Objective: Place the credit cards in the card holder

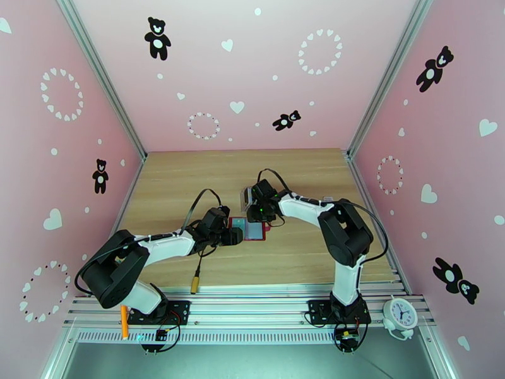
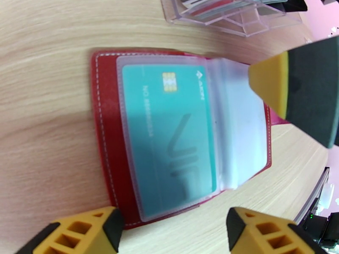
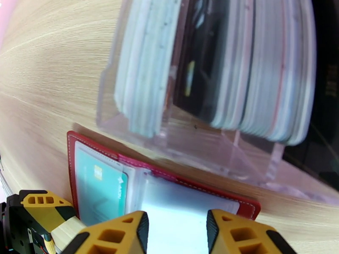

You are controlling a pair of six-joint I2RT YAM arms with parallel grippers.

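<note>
The card holder [image 1: 238,220] lies open on the table, a dark red wallet [image 2: 106,136] with clear sleeves. A teal credit card [image 2: 169,136] with a gold chip sits inside the left sleeve; it also appears in the right wrist view as the teal card [image 3: 99,191]. The right-hand sleeve pages [image 3: 186,200] look pale and blank. My left gripper [image 2: 173,236] is open at the wallet's near edge, holding nothing. My right gripper [image 3: 177,233] hangs over the pale sleeve pages with its jaws partly apart. One of its fingers [image 2: 296,89] rests at the sleeves' right edge.
A clear plastic slotted rack [image 3: 220,157] holding several more cards [image 3: 144,73] stands just behind the wallet, close to the right gripper. Pink walls enclose the table on three sides. A white alarm clock [image 1: 400,314] sits by the right arm's base.
</note>
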